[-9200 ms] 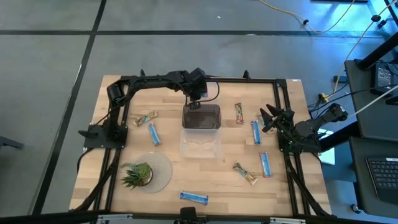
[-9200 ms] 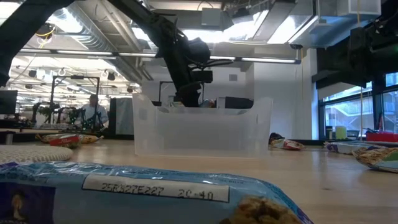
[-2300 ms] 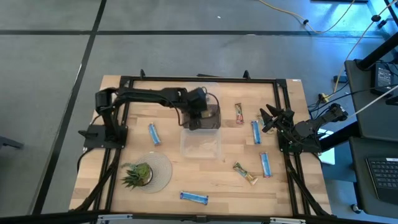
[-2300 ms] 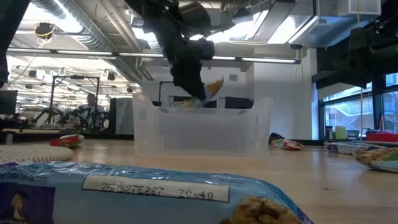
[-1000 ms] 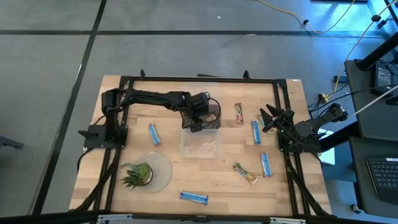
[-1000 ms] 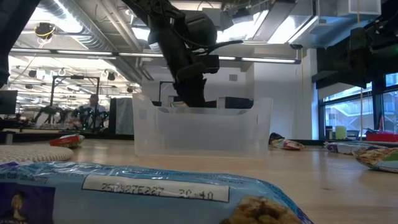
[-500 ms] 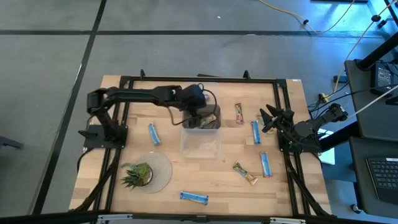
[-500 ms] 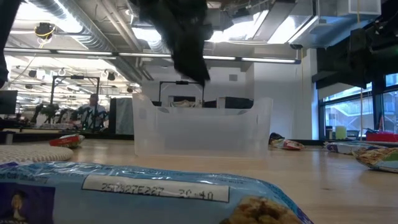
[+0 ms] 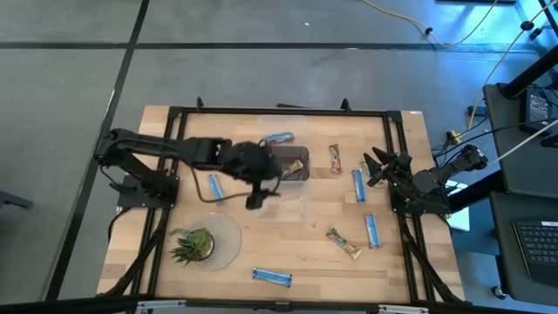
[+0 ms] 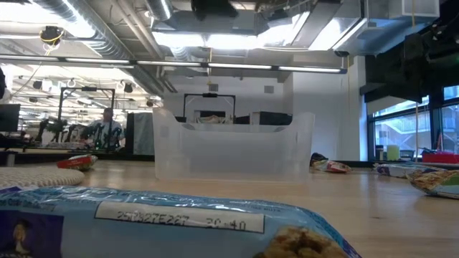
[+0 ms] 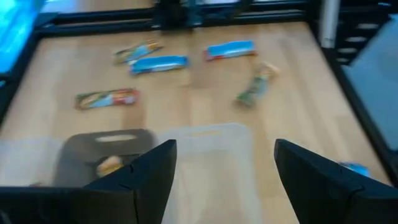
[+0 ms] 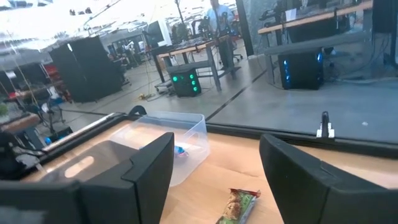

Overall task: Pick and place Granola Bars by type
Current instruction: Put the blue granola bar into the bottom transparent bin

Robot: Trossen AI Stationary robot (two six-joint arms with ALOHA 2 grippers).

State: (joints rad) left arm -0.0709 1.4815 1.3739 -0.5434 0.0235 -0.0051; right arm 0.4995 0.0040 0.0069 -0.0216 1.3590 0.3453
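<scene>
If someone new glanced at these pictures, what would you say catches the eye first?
Probably the left hand, open and empty over the table's middle, beside three bins: a dark one holding a brown bar and two clear ones, the far one holding a blue bar. Next, the wrapped bars scattered across the wood, mostly near the waiting right hand, and the green potted plant at the near left.

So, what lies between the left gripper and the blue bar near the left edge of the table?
In the high view, only bare wood lies between the left gripper and that blue bar.
</scene>
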